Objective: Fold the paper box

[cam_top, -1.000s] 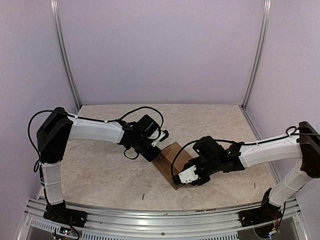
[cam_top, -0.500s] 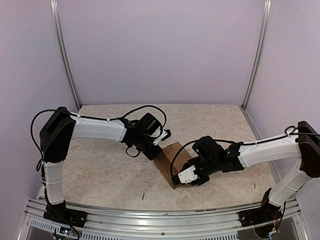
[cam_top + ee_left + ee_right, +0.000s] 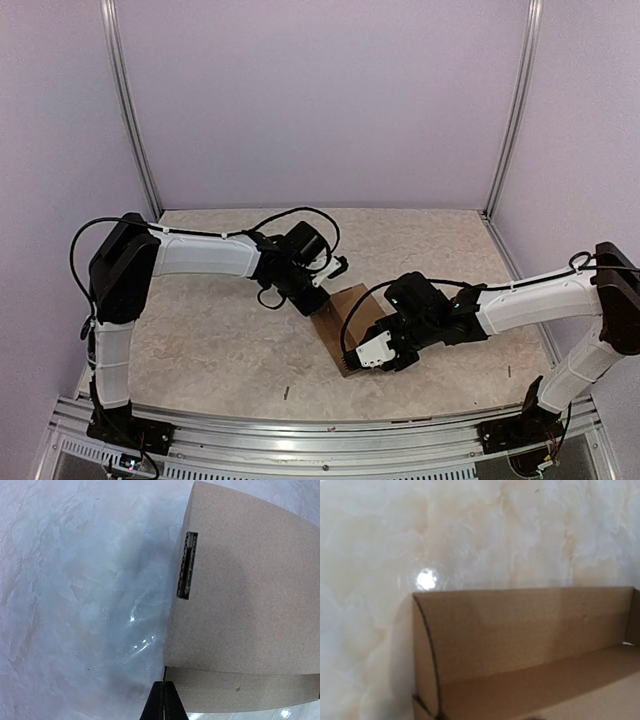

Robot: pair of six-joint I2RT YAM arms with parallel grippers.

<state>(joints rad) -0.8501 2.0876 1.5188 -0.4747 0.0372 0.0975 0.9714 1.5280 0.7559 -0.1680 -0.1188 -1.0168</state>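
Observation:
The paper box (image 3: 338, 312) is brown cardboard, lying slantwise in the middle of the table between the two arms. My left gripper (image 3: 322, 297) is shut and empty, its tips (image 3: 164, 684) touching the box's edge at a corner where a lower flap meets the big panel (image 3: 245, 605). That panel has a narrow slot (image 3: 186, 565). My right gripper (image 3: 368, 352) hangs over the box's near end; its fingers do not show in the right wrist view, which looks into the box at an upright wall (image 3: 520, 625) and a curved side flap (image 3: 425, 655).
The table (image 3: 200, 340) is pale marbled stone, walled at the back and both sides by lilac panels. A metal rail (image 3: 320, 435) runs along the near edge. Small dark specks (image 3: 285, 393) lie near the front.
My left gripper has moved right, pushing the box's far end with it, staying shut. The box's near end has shifted slightly left. The right arm has hardly moved.

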